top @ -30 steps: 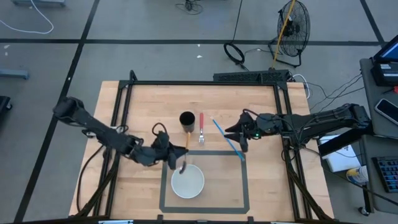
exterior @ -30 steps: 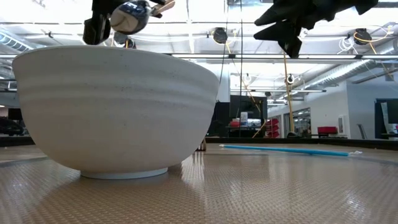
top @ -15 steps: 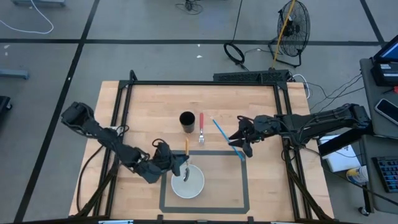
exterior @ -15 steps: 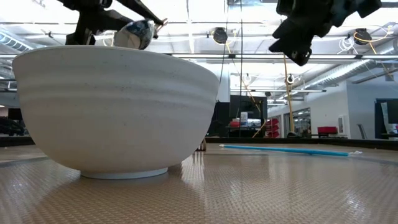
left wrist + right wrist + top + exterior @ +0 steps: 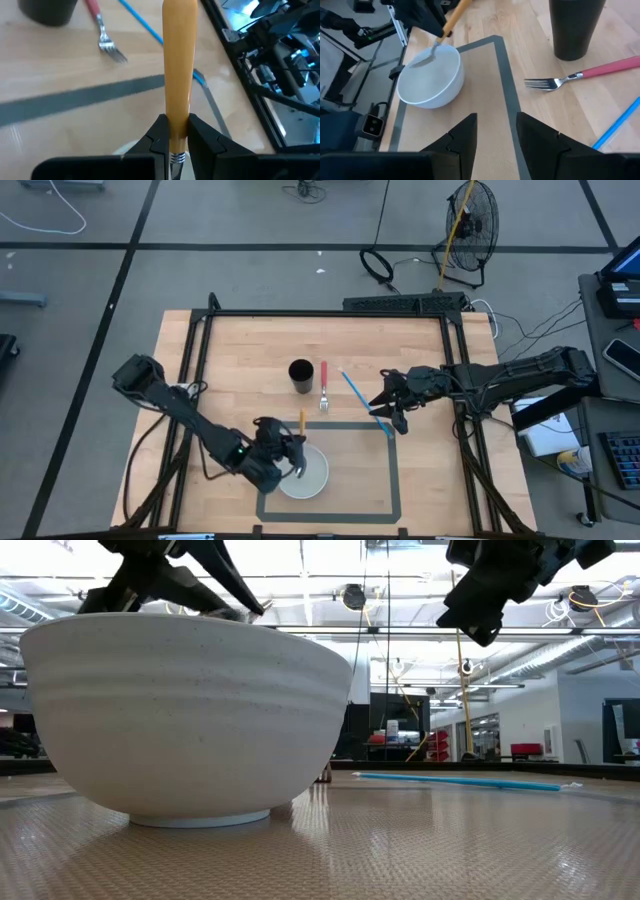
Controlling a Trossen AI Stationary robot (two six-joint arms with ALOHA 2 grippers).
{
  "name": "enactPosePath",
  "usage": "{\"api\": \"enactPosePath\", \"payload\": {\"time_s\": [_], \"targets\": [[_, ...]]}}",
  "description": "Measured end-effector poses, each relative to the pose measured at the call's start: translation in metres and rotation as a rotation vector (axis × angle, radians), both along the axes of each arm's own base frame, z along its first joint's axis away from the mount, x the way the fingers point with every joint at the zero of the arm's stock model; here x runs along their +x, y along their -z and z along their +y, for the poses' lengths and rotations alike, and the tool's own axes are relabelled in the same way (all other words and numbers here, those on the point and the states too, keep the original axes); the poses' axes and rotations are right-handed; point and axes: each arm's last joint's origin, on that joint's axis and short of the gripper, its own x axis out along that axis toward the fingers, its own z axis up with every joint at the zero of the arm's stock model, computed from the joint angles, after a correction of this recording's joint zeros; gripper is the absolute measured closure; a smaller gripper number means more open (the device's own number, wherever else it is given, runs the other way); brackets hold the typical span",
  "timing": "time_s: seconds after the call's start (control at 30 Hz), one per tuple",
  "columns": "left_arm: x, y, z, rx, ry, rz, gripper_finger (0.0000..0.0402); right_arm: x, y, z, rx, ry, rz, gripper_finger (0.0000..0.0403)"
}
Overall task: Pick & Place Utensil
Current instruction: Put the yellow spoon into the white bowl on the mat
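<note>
wooden table [image 5: 220,380] carries bowl [image 5: 305,472], cup [image 5: 300,374], fork [image 5: 323,385], straw [image 5: 362,402].

On the tabletop [image 5: 220,360]: one white bowl [image 5: 306,473], one black cup [image 5: 301,375], one red-handled fork [image 5: 323,385], one blue straw [image 5: 358,401], one wooden-handled spoon [image 5: 300,435], one grey tape rectangle [image 5: 393,470]. Two arms, two end effectors: left end effector [image 5: 287,457], right end effector [image 5: 385,402].
</note>
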Motion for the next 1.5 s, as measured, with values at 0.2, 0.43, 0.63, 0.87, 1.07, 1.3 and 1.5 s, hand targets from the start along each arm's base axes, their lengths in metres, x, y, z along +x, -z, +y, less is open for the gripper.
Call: {"api": "enactPosePath", "payload": {"time_s": [0.2, 0.43, 0.63, 0.87, 1.07, 1.3, 1.5], "targets": [[0.008, 0.007, -0.009, -0.019, -0.037, 0.106, 0.0359, -0.001, 0.001, 0.0, -0.008, -0.003, 0.012, 0.0271], [0.014, 0.012, -0.014, -0.008, -0.074, 0.174, 0.0359, -0.002, 0.003, 0.0, -0.01, -0.002, 0.032, 0.0271], [0.013, 0.015, -0.012, -0.008, -0.093, 0.221, 0.0359, -0.002, 0.003, 0.0, -0.009, -0.003, 0.035, 0.0271], [0.012, 0.016, -0.006, -0.006, -0.108, 0.266, 0.0359, -0.002, 0.003, 0.0, -0.009, -0.002, 0.034, 0.0271], [0.013, 0.016, -0.004, 0.009, -0.102, 0.278, 0.0359, -0.002, 0.003, 0.0, -0.009, -0.002, 0.034, 0.0271], [0.013, 0.017, -0.002, -0.017, -0.104, 0.297, 0.0354, -0.002, 0.003, 0.0, -0.009, -0.001, 0.034, 0.0271], [0.013, 0.018, -0.001, -0.037, -0.105, 0.317, 0.0336, -0.002, 0.003, 0.0, -0.01, -0.001, 0.034, 0.0271]]}}
